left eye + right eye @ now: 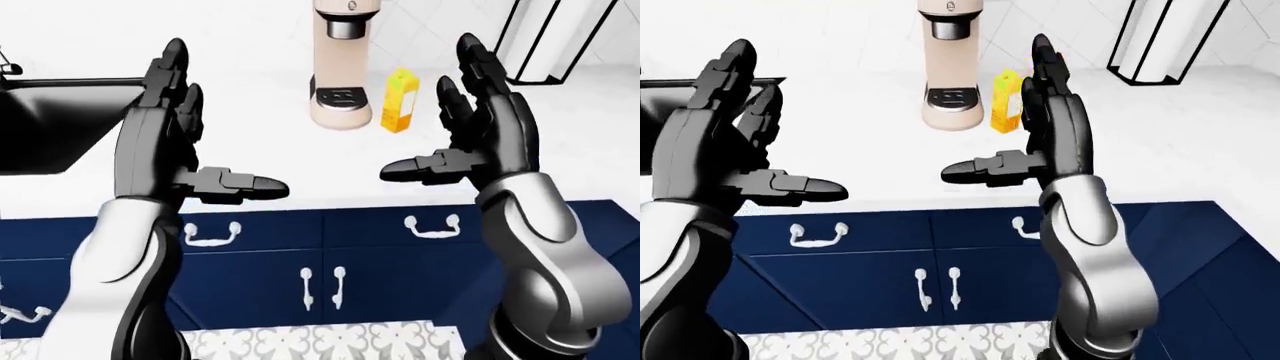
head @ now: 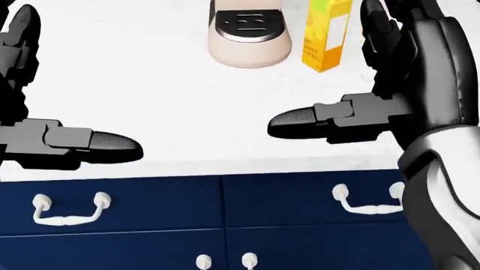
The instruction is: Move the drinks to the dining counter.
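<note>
Juice carton (image 1: 400,110) is the only drink I can see, but I go first to what is nearest. At the bottom of the eye views there are navy cabinet doors and drawers (image 1: 330,225) with white handles, and below them a patterned floor.

Above the cabinets both hands are raised over the near edge of the white counter (image 2: 150,84). The left hand (image 1: 165,142) has its fingers spread wide, the thumb pointing inward, and it holds nothing. The right hand (image 1: 480,142) is the same: fingers apart, palm turned to the middle, empty. Neither hand touches the counter or the carton.

Farther up the counter stands a beige coffee machine (image 1: 342,67), and just beside it, on its right in the views, the yellow carton stands upright. A black sink (image 1: 60,120) lies at the left of the left-eye view.

I judge that the carton is light and rather stiff, but its thin walls may give way under a hard squeeze. Its flat sides look smooth, so it could slip. The best hold is probably across the two broad faces at mid height, with the right hand, which is nearer. The carton looks closed; what is inside cannot be seen. No cup stands in the machine, as far as I can tell.
</note>
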### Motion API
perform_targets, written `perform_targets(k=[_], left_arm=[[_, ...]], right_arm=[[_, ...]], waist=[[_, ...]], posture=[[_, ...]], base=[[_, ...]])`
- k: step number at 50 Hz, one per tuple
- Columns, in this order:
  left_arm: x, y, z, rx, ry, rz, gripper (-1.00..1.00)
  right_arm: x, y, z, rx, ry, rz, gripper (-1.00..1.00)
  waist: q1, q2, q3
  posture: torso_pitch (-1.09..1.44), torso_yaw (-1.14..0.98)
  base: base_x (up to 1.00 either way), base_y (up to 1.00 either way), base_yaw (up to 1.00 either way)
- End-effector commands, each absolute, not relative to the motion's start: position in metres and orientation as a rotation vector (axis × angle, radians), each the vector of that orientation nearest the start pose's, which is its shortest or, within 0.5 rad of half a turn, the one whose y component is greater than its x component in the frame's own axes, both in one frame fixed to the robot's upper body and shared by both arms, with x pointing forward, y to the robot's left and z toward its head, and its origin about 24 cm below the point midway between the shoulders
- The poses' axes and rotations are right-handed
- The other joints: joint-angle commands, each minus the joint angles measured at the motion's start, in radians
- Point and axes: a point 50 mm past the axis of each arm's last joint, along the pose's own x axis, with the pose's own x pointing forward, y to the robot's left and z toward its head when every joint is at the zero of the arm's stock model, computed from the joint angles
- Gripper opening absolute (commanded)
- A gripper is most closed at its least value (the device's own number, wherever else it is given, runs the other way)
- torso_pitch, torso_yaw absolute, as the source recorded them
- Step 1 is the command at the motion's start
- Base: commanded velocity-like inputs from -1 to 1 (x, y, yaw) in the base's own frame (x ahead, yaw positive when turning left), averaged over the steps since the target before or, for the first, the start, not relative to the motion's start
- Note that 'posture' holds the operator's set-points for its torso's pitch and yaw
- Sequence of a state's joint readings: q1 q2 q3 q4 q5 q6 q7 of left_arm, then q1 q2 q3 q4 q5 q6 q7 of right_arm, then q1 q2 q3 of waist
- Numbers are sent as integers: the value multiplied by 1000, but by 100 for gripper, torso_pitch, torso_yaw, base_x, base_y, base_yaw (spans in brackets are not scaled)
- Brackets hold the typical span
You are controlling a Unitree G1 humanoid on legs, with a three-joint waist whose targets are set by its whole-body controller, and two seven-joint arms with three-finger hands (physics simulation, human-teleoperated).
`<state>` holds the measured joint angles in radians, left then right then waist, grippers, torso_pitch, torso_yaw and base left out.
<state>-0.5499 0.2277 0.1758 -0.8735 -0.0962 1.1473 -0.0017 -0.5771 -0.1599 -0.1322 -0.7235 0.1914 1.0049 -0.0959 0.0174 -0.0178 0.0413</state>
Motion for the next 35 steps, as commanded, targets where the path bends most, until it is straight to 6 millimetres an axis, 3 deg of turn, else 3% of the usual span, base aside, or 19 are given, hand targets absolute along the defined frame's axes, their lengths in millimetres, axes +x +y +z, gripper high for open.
perform_targets(k=[1, 2, 4, 5, 6, 12, 14, 15, 16, 17, 18, 21, 25, 27, 28, 29, 30, 31, 35], left_arm=[[240, 164, 263, 136, -334, 0, 100], [240, 164, 263, 136, -334, 0, 100], [240, 164, 263, 136, -334, 1, 100], [239, 164, 263, 135, -334, 1, 100], [239, 164, 264, 135, -334, 1, 100], [239, 163, 264, 135, -336, -1, 100], [239, 163, 265, 136, -336, -1, 100], [239, 163, 265, 136, -336, -1, 100], [239, 163, 265, 134, -336, -2, 100], [239, 163, 265, 136, -336, -3, 100], [239, 163, 265, 136, -336, -3, 100], [239, 162, 266, 137, -335, -5, 100], [240, 162, 265, 137, -335, -4, 100], [240, 161, 265, 137, -334, -5, 100], [240, 161, 265, 138, -334, -5, 100], [240, 161, 265, 138, -334, -6, 100], [240, 161, 265, 137, -334, -5, 100], [240, 161, 265, 137, -335, -6, 100], [241, 161, 262, 135, -333, -6, 100]], right_arm=[[260, -149, 259, -23, -338, 40, 100], [260, -149, 259, -22, -338, 39, 100], [261, -149, 259, -22, -338, 38, 100], [261, -149, 259, -22, -338, 38, 100], [261, -149, 259, -22, -338, 38, 100], [261, -150, 258, -22, -336, 37, 100], [261, -150, 259, -23, -337, 37, 100], [261, -149, 259, -23, -337, 38, 100], [261, -149, 260, -23, -338, 38, 100], [261, -149, 260, -24, -338, 38, 100], [261, -150, 260, -24, -338, 38, 100], [261, -150, 260, -24, -339, 37, 100], [261, -151, 259, -20, -337, 39, 100], [261, -151, 259, -13, -338, 45, 100], [260, -151, 259, -8, -337, 47, 100], [261, -151, 258, -5, -336, 49, 100], [261, -151, 257, -4, -333, 52, 100], [261, -150, 257, -3, -332, 55, 100], [260, -151, 257, -2, -330, 56, 100]], waist=[[-2, -8, -14], [-1, -39, -24], [-12, -25, -19], [-6, -35, -13], [-12, -31, -14], [-18, 22, -2], [-25, 60, -8], [-28, 93, -20], [-34, 99, -34], [-19, 83, -21], [-24, 94, -14], [-15, 70, -22], [-9, 33, -13], [-6, 0, -15], [0, -32, -21], [-11, -53, -41], [-22, -9, -30], [-15, -33, -33], [-28, 2, -32]], posture=[[0, 0], [0, 0], [0, 0], [0, 0], [0, 0], [0, 0], [0, 0], [0, 0], [0, 0], [0, 0], [0, 0], [0, 0], [0, 0], [0, 0], [0, 0], [0, 0], [0, 0], [0, 0], [0, 0]], base=[[19, 0, 0], [20, 0, 0], [19, 0, 0], [19, 0, 0], [20, 0, 0], [19, 0, 0], [18, 0, 0], [19, 0, 0], [19, 0, 0], [19, 0, 0], [19, 0, 0], [18, 0, 0], [19, 0, 0], [10, 0, 0], [0, -5, 0], [0, 0, -27], [0, 0, -36], [0, 0, -42], [0, 0, -57]])
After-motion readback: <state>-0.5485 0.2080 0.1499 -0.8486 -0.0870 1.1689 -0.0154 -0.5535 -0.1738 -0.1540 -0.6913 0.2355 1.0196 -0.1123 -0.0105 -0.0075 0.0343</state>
